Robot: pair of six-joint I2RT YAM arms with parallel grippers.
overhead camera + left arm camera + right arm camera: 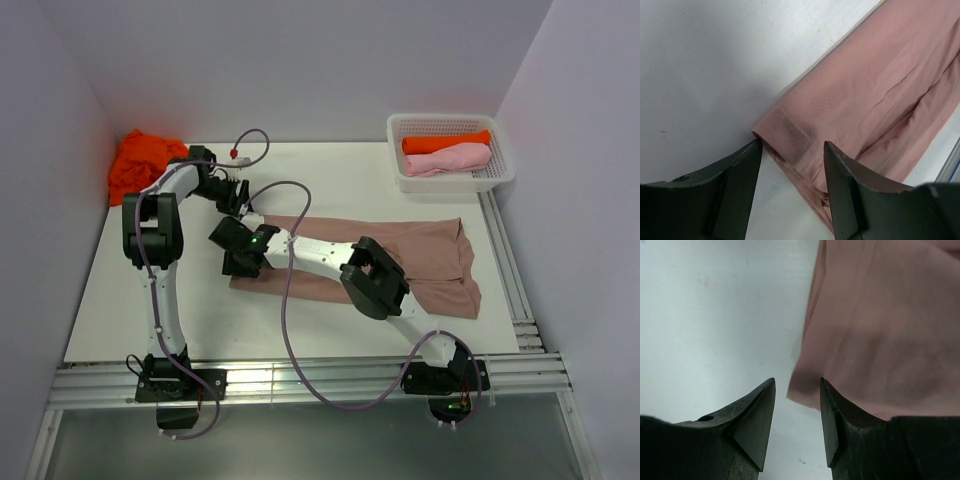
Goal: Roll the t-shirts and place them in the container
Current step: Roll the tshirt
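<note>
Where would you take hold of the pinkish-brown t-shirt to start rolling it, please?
By the two corners of its stitched left end, coming from above at the left: the t-shirt lies flat as a long folded strip, and that short edge is free on bare table.

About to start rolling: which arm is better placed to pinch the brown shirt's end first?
Left, slightly. The left gripper, jaws open, has the hemmed corner of the pinkish-brown t-shirt filling its gap; the right gripper, also open, catches only the other corner's tip.
</note>
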